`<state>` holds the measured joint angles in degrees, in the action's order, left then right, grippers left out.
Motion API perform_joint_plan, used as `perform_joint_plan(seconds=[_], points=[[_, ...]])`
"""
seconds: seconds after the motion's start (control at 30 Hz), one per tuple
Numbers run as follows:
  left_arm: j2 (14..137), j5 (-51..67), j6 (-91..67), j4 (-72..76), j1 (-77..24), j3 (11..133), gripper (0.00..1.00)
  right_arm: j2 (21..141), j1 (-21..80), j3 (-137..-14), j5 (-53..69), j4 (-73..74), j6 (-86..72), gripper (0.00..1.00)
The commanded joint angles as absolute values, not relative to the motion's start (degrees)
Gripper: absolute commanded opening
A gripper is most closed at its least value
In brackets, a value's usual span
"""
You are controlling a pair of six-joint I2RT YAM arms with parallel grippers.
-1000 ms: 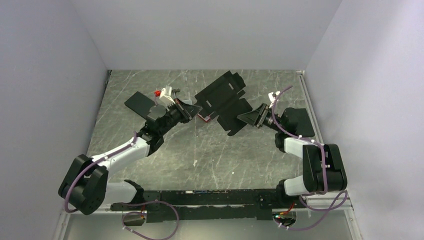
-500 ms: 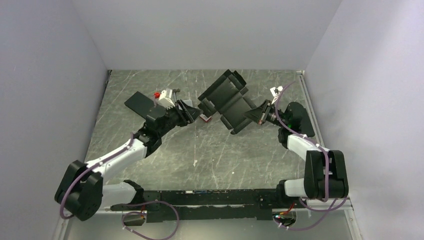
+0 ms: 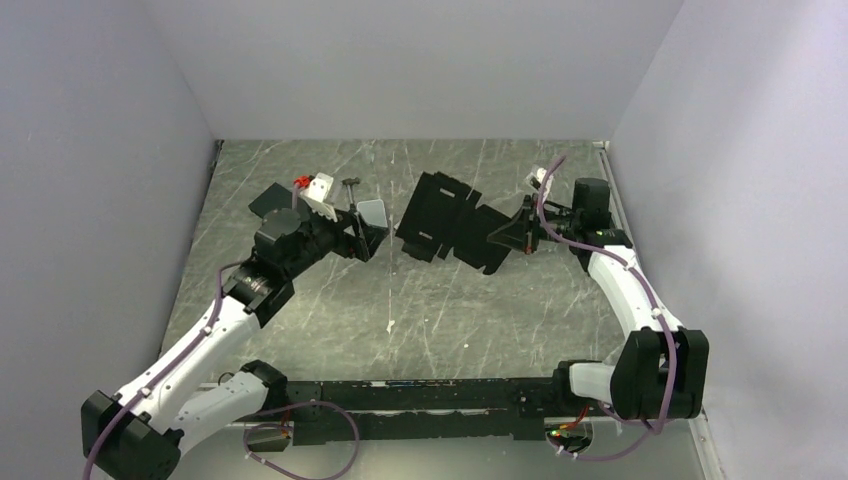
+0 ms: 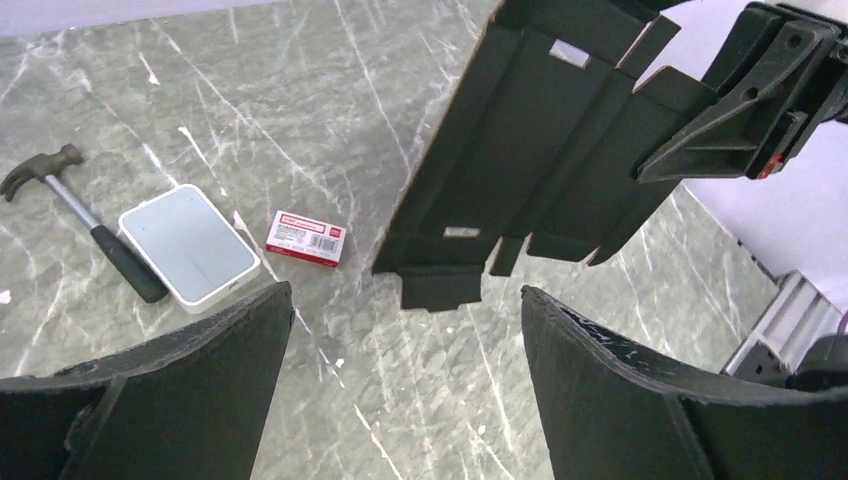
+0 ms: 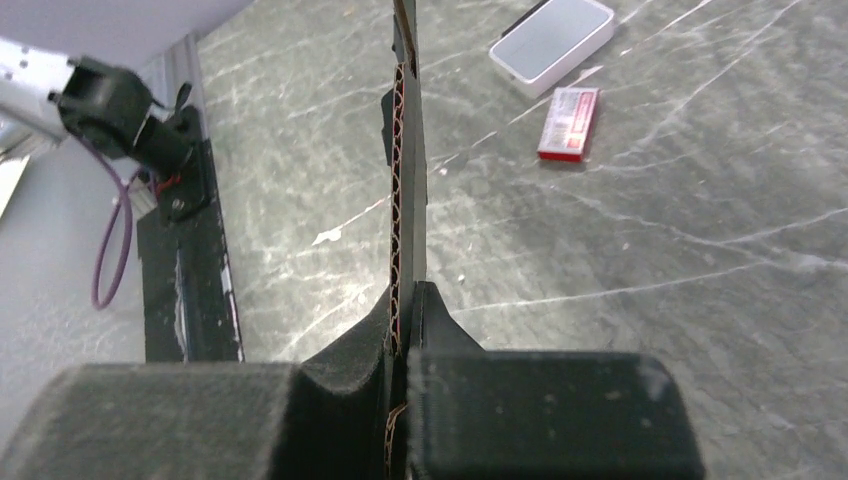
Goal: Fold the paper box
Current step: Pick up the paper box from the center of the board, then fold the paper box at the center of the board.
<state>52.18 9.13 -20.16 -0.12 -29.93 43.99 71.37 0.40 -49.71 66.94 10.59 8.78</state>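
Right hand [image 3: 512,233] is pinched on the right edge of the paper box [image 3: 448,222] and holds it unfolded and tilted above the worktop [image 3: 440,310]. Left hand [image 4: 403,300] is spread, empty and apart from the box. 1 hammer [image 4: 90,215], 1 silver-grey case [image 4: 188,245] and 1 small red-and-white carton [image 4: 308,238] lie on the worktop.

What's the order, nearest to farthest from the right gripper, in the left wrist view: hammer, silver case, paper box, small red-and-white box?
1. paper box, clamped in the right gripper, upper right.
2. red-and-white box, lying flat, centre left.
3. silver case, just left of that box.
4. hammer, far left, beside the case.
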Motion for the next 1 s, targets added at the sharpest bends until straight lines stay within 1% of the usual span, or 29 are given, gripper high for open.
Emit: perform_joint_plan(seconds=[0.0,0.07,0.17,0.27,0.37,0.47,0.63,0.67,0.73,0.9,0.97], points=[[52.30,19.60,-12.46,6.12,-28.06,42.69,0.89,69.26,0.35,-52.50,71.87,24.36,24.87,0.00],[53.52,24.93,-13.28,12.65,-27.33,40.23,0.89,69.38,0.35,-52.85,72.99,26.19,27.36,0.00],[55.79,28.91,-15.37,19.89,-26.54,38.04,0.90,69.58,0.35,-53.06,73.76,27.85,29.30,0.00],[58.53,32.35,-16.52,19.97,-25.99,39.64,0.95,69.76,0.35,-53.17,74.10,28.75,30.30,0.00],[61.87,35.71,-17.85,19.08,-25.84,41.97,0.95,70.06,0.35,-53.33,74.38,29.53,31.00,0.00],[65.00,36.50,-18.91,18.73,-25.84,43.53,0.96,70.34,0.35,-53.35,74.60,29.95,31.47,0.00],[68.13,38.30,-20.76,23.30,-25.84,43.60,0.95,70.53,0.35,-53.26,74.73,29.76,31.28,0.00],[68.71,38.36,-21.16,24.00,-25.84,43.70,0.93,70.50,0.35,-53.26,74.71,29.65,31.09,0.00],[70.10,38.75,-21.46,24.39,-25.84,44.25,0.85,70.59,0.35,-53.18,74.48,29.31,30.60,0.00],[72.54,38.42,-22.59,23.53,-25.77,45.80,0.59,70.96,0.35,-52.83,73.39,27.74,28.69,0.00],[73.10,38.04,-22.88,23.34,-25.84,45.96,0.54,71.17,0.33,-52.91,73.13,27.60,28.46,0.00]])
